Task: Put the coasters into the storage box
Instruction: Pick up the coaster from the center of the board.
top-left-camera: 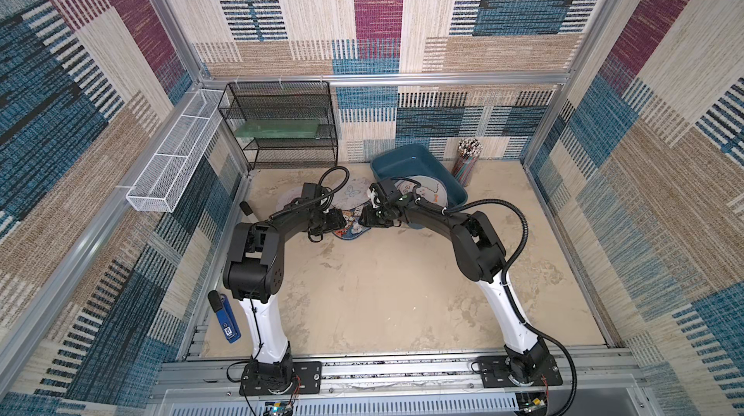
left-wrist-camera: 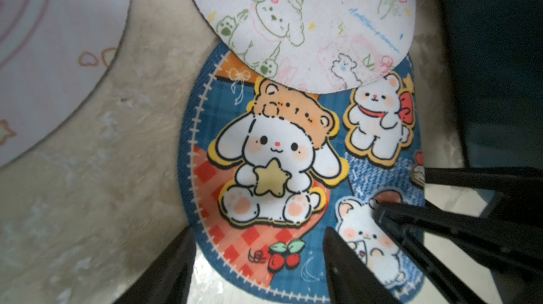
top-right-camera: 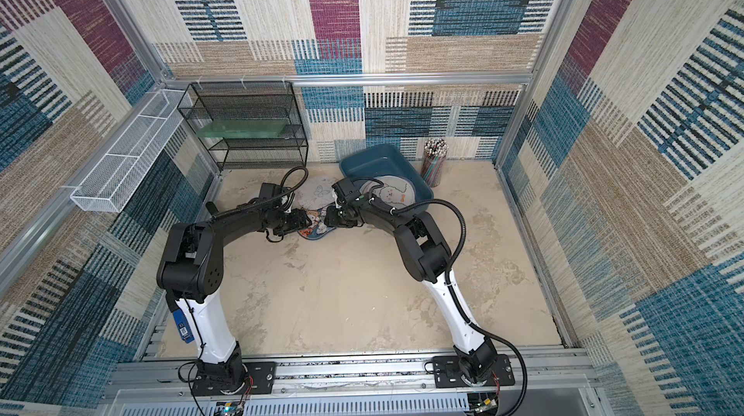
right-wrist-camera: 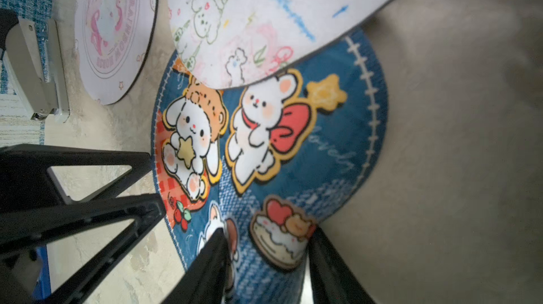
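Note:
A dark blue coaster printed with bunnies lies on the table between both grippers. A white doodle coaster overlaps its far side. My left gripper is open, one finger over the blue coaster and one on the table beside it. My right gripper is closing on the blue coaster's rim, one finger on top and one at the edge. A pink-ringed coaster lies apart. The teal storage box holds a white coaster.
A black wire rack and a white mesh tray stand at the back left. A cup of pencils is beside the box. A blue stapler lies near the left arm's base, and a pale grey tool near the pink-ringed coaster.

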Robot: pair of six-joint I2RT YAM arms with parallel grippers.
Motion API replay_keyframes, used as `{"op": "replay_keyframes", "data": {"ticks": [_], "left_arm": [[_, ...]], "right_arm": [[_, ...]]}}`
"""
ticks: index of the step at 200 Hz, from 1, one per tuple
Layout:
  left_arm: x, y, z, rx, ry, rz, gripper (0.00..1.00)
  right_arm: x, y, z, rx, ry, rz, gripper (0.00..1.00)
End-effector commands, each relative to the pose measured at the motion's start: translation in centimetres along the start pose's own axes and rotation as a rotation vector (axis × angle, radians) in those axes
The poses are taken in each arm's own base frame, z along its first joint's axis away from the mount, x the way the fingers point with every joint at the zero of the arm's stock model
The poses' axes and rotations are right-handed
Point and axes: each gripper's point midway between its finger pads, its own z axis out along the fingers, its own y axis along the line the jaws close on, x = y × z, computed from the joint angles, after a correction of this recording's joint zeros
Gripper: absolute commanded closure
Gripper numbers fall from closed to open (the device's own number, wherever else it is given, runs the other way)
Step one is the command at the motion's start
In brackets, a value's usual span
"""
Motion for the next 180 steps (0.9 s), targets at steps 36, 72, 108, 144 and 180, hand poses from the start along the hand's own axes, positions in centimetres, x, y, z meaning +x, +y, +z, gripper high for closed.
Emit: {"op": "replay_keyframes", "data": {"ticks": [36, 72, 108, 144, 180], "left_arm": [[4.4, 1.7, 0.0, -0.062, 0.147, -0.058, 0.29], [3.6, 0.8, -1.9, -0.032, 0.095, -0.076, 0.25], [3.5, 0.4, -3.6, -0.016, 0.057, -0.099, 0.23], [3.5, 0.3, -5.0, -0.001, 0.033, -0.116, 0.22], [3.8, 0.2, -5.7, 0.002, 0.031, -0.111, 0.21]], "right_arm": [[0.7, 0.2, -1.2, 0.023, 0.025, 0.036, 0.75], [-0.8, 2.9, -4.5, -0.018, -0.029, 0.010, 0.79], [-2.4, 4.9, -8.7, -0.041, -0.088, -0.012, 0.81], [-4.6, 5.4, -13.5, -0.036, -0.168, -0.020, 0.81], [-8.1, 4.1, -18.4, -0.016, -0.269, -0.016, 0.81]]}}
